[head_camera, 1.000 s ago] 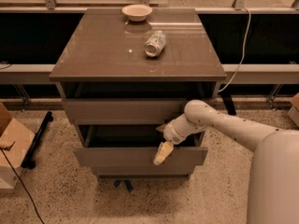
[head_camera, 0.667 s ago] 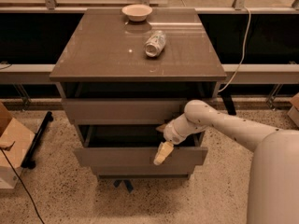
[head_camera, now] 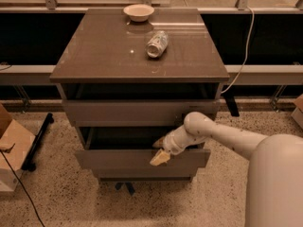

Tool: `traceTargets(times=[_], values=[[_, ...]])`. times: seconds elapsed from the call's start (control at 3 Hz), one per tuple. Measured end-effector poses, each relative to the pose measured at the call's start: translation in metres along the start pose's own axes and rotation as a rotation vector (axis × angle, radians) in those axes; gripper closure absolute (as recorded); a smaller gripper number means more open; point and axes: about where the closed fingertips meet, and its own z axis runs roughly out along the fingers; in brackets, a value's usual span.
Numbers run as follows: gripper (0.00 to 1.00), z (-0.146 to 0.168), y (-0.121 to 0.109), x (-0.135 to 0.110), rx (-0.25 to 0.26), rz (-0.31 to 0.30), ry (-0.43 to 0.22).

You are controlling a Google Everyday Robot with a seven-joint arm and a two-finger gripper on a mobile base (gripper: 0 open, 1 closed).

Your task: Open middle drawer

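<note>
Wide taupe-grey middle drawer (head_camera: 118, 159), lengthwise left-right, juts toward camera; tool (head_camera: 159, 150) at its top edge, grip unclear.

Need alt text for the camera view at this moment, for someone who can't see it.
The robot's gripper sits at the top edge of the middle drawer, which stands pulled partway out of a brown cabinet. A bowl and a can lying on its side rest on the cabinet's top.

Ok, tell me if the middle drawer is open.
Open: middle drawer front juts forward, dark gap behind it; gripper at its top edge.
</note>
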Motion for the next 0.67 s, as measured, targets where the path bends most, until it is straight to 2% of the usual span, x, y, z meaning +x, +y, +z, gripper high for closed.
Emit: traceTargets(times=[0.33,0.67], values=[[0.66,0.0317,0.0091,0.0195,-0.026,0.042,-0.016],[0.89,0.0249,0.0097,0.0139,-0.026,0.042,-0.016]])
